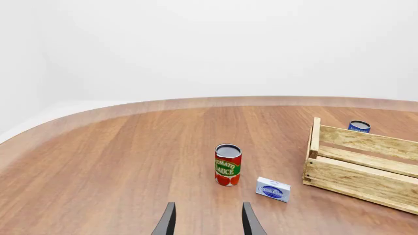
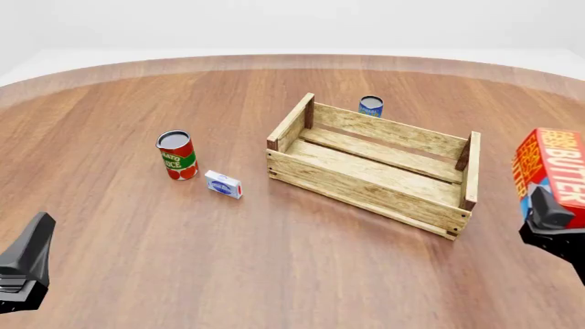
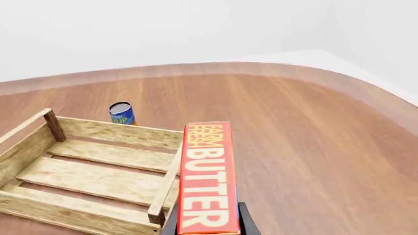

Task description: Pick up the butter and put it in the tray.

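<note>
We're carrying the red-orange rectangular butter carton (image 2: 553, 166), clamped in the R gripper (image 3: 209, 226) & aloft just right of the light wooden slatted tray (image 2: 366, 184), needing a leftward move over it; L gripper (image 1: 207, 220) is hanging spread, w/ nothing in it.

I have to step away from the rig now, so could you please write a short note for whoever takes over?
Right tool: shut on the butter, held in the air to the right of the tray, not yet over it.
Left tool: open, holding nothing, near the table's front left.
Tray: nothing in it.
Done: butter picked up.
Left: carry it left over the tray, lower it and release.
The tomato sauce can, small box and blue can all stand outside the tray.
</note>
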### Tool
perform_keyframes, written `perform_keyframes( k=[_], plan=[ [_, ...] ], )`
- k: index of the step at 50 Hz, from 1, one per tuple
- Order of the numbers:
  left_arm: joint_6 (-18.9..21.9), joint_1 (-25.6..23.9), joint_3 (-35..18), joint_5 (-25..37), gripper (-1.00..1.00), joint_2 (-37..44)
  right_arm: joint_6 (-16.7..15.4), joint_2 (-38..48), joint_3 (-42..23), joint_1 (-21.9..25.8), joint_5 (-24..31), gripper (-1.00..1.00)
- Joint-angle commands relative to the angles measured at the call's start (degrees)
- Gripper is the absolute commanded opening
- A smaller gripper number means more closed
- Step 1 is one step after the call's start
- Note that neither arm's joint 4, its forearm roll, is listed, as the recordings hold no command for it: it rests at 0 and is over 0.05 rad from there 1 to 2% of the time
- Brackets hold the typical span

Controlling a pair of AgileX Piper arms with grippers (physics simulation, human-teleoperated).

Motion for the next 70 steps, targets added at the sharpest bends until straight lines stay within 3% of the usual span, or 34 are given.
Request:
perform_keyframes(
  k=[1,14,37,70],
  plan=[
    [0.00,0.00,0.00,0.00,1.00,-0.01,-0.58,-13.77,-0.02,1.25,12.37,-1.00],
    [0.01,0.00,0.00,0.00,1.00,-0.01,-2.95,-20.88,-2.73,3.10,20.41,-1.00],
    [0.00,0.01,0.00,0.00,1.00,0.00,-5.17,-23.86,-7.10,6.72,27.06,-1.00],
    [-0.01,0.01,0.00,0.00,1.00,0.00,-8.07,-13.70,-12.42,11.44,23.47,-1.00]
  ],
)
